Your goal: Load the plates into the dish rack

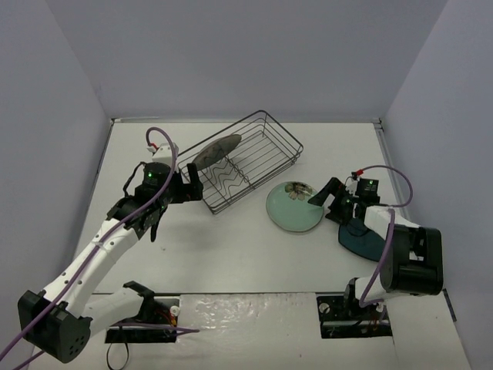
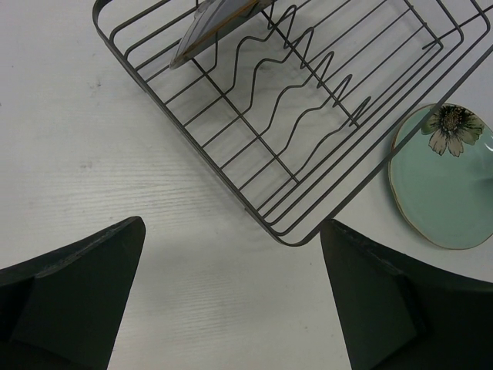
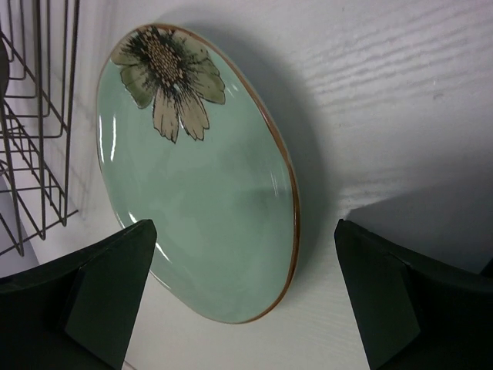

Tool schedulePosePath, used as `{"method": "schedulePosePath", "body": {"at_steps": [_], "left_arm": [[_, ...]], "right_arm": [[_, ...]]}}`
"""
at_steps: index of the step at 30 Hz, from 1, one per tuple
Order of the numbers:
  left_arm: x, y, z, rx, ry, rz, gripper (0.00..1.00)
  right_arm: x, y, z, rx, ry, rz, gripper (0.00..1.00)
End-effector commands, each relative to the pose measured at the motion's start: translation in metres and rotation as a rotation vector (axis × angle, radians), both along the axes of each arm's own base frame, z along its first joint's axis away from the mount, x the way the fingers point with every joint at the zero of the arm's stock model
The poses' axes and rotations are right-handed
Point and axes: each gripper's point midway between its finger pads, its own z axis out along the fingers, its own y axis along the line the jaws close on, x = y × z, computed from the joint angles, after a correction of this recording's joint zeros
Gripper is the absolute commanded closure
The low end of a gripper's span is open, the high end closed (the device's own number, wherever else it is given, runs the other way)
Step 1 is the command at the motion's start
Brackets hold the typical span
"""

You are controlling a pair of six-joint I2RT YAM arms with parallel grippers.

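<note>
White tabletop, lavender walls all round. The dish rack is set at an angle, with the grey plate propped in its left end. The mint-green plate is laid flat just beside it, faced by the right gripper, fingers spread. The dark teal plate is partly covered by that arm. The left gripper is held wide apart at the rack's near corner.

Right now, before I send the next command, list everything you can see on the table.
dish rack: one, black wire, mid-table
grey plate: one, grey, leaning in the rack's left end
mint-green plate: one, mint with flower mark, flat right of the rack
teal plate: one, dark teal, far right, partly hidden
table: one, white, under everything
left claw: one, black, open, by the rack's near-left corner
right claw: one, black, open, at the mint-green plate's right rim
</note>
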Motion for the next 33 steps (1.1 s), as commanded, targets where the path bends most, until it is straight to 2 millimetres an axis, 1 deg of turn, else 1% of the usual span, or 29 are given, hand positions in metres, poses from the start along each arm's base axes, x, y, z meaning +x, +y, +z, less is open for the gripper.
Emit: {"method": "schedulePosePath", "body": {"at_steps": [1, 2, 4, 7, 10, 14, 16, 20, 22, 24, 25, 27, 29, 30, 33], "left_arm": [[0.007, -0.001, 0.024, -0.015, -0.086, 0.004, 0.03], [0.007, -0.001, 0.024, -0.015, -0.086, 0.006, 0.03], [0.007, 0.000, 0.025, -0.015, -0.088, 0.011, 0.03], [0.006, 0.002, 0.026, -0.012, -0.088, 0.017, 0.03], [0.006, 0.003, 0.026, -0.012, -0.092, 0.022, 0.03], [0.006, 0.005, 0.026, -0.006, -0.094, 0.032, 0.03], [0.007, 0.007, 0.025, 0.000, -0.092, 0.042, 0.03], [0.007, 0.015, 0.023, 0.023, -0.085, 0.083, 0.03], [0.007, 0.018, 0.023, 0.031, -0.085, 0.096, 0.03], [0.007, 0.020, 0.023, 0.033, -0.087, 0.103, 0.03], [0.007, 0.020, 0.024, 0.033, -0.089, 0.106, 0.03], [0.007, 0.021, 0.022, 0.037, -0.084, 0.112, 0.03], [0.007, 0.023, 0.022, 0.041, -0.084, 0.118, 0.03], [0.007, 0.023, 0.022, 0.043, -0.083, 0.121, 0.03], [0.007, 0.024, 0.023, 0.042, -0.085, 0.127, 0.03]], "right_arm": [[0.011, 0.001, -0.004, 0.053, -0.044, 0.006, 0.01], [0.011, 0.002, -0.006, 0.065, -0.043, 0.004, 0.02], [0.010, 0.006, -0.012, 0.101, -0.035, 0.004, 0.07], [0.007, 0.010, -0.021, 0.138, -0.010, 0.004, 0.20], [0.005, 0.013, -0.028, 0.162, 0.008, 0.008, 0.28], [0.002, 0.012, -0.036, 0.156, 0.027, 0.002, 0.39], [0.003, 0.007, -0.041, 0.131, 0.036, -0.018, 0.45], [0.000, 0.007, -0.045, 0.128, 0.045, -0.015, 0.63], [0.000, 0.006, -0.045, 0.121, 0.038, -0.011, 0.70], [0.001, 0.006, -0.044, 0.115, 0.030, -0.007, 0.81], [0.001, 0.006, -0.043, 0.113, 0.024, -0.004, 0.85], [0.003, 0.005, -0.037, 0.107, 0.006, 0.003, 1.00], [0.005, 0.005, -0.028, 0.099, -0.019, 0.007, 1.00], [0.007, 0.004, -0.020, 0.092, -0.048, 0.009, 1.00], [0.017, 0.000, 0.020, 0.053, -0.179, 0.011, 1.00]]}}
